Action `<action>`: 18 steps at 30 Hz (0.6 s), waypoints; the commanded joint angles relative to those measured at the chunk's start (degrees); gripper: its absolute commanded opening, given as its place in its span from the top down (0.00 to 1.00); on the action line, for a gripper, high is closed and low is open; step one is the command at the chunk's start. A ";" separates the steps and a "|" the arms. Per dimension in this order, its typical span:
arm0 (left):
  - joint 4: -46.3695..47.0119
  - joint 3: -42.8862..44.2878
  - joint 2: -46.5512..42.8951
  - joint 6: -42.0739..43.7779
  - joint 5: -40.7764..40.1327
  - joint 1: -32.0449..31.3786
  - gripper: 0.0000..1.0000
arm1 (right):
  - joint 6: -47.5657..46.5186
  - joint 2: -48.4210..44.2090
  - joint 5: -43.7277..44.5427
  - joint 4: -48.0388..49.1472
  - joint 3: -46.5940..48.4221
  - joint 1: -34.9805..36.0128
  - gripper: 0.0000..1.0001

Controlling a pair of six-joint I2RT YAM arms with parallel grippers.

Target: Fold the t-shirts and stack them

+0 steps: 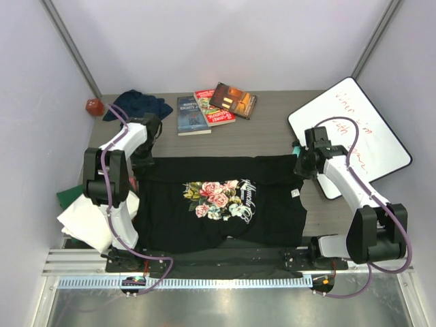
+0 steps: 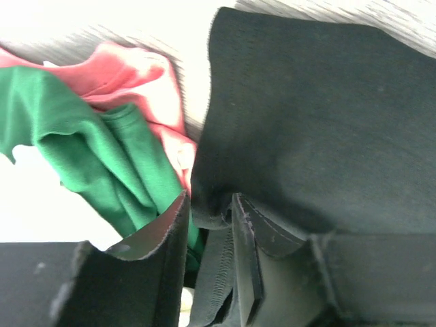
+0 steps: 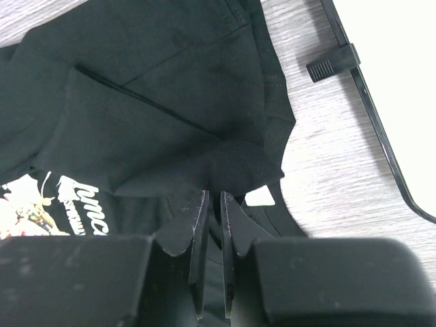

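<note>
shirt: black rose-print t-shirt point(image 1: 225, 197) lies spread on the worktop point(image 1: 272, 136), between my hands
left hand point(image 2: 210, 212): slightly open at its far-left edge, green shirt point(image 2: 102, 157) just beside
right hand point(image 3: 213, 201): just starting to open above its far-right fold

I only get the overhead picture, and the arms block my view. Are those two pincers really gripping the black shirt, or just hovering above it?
Observer: The right wrist camera shows the right pincer just starting to open above a fold at the black shirt edge.
Operator: And the left one?
Observer: Its wrist camera shows the left pincer slightly open at a hemmed edge of the same shirt.
Operator: Anything else hidden from me?
Observer: Yes, a pinkish-red cloth bunched against the green cloth beside that pincer.
</note>
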 commanded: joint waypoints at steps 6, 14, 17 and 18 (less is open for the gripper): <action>-1.21 0.46 -1.70 -2.13 -6.70 -0.18 0.66 | 1.30 -9.18 1.18 -2.60 0.17 -0.24 0.92; -0.77 1.60 -3.89 -3.10 -8.02 -0.18 0.66 | 1.66 -13.32 2.24 -4.02 4.74 -0.16 0.80; 0.37 3.44 -6.09 -3.01 -5.83 -0.18 0.66 | 1.39 -10.52 2.07 -0.41 4.74 -0.16 0.79; 0.72 3.97 -6.61 -2.75 -4.69 -0.18 0.66 | 1.31 -7.81 1.63 1.42 4.56 -0.24 0.79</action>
